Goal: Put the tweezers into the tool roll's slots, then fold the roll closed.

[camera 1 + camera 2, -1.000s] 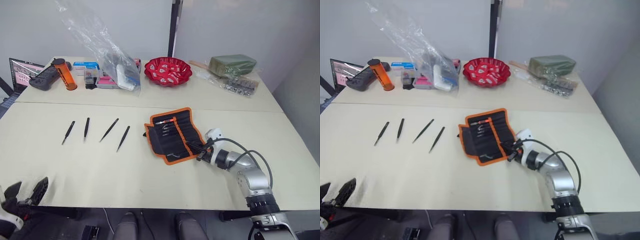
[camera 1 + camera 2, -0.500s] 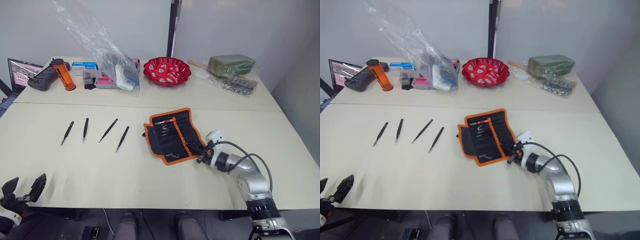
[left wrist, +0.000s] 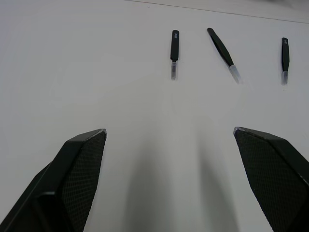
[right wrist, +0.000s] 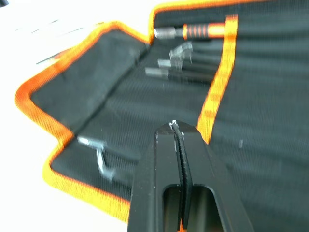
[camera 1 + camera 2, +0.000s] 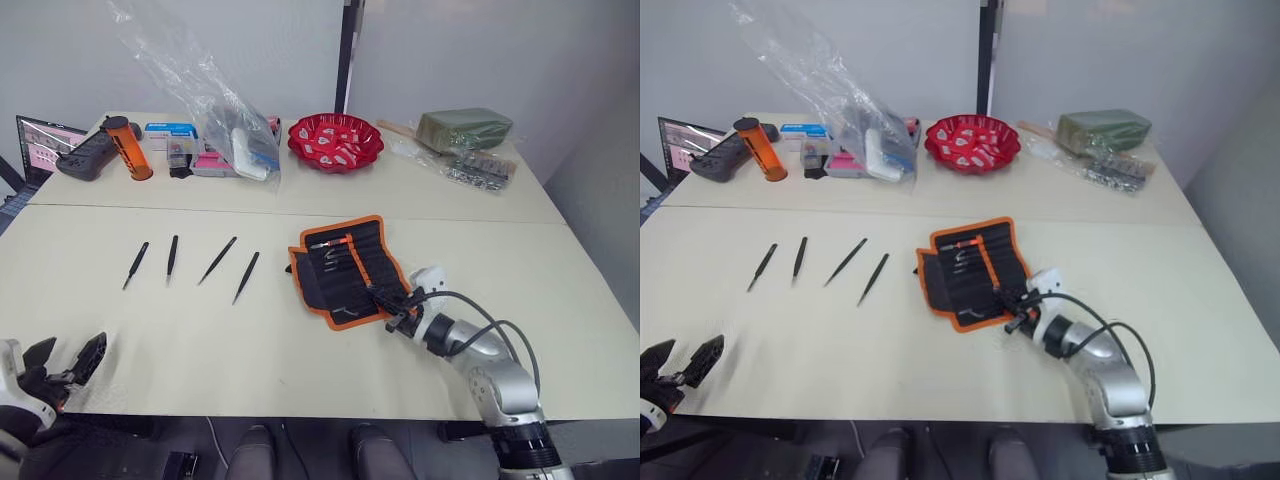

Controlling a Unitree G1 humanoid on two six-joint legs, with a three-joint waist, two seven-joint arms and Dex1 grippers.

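We see the tool roll lying open and flat near the middle of the pale, matte table, its black woven fabric framed by bright orange edging, with an orange strip running across the inner face. Tucked in the slots are small metal pieces and an orange-handled driver, their ends silvery; the wrist picture blurs them, so we cannot tell what each one is. The right tool hangs over the roll's near right part with its two black fingers pressed together and nothing between them. Four slim black tweezers lie in a loose row on the table to the left of the roll, well apart from it, each tapering to a pale tip. The left tool sits low at the near left edge of the table, its textured, wedge-shaped fingers spread wide with nothing between them, pointing toward the tweezers. Along the far edge stand a red faceted bowl and a crumpled clear plastic bag.
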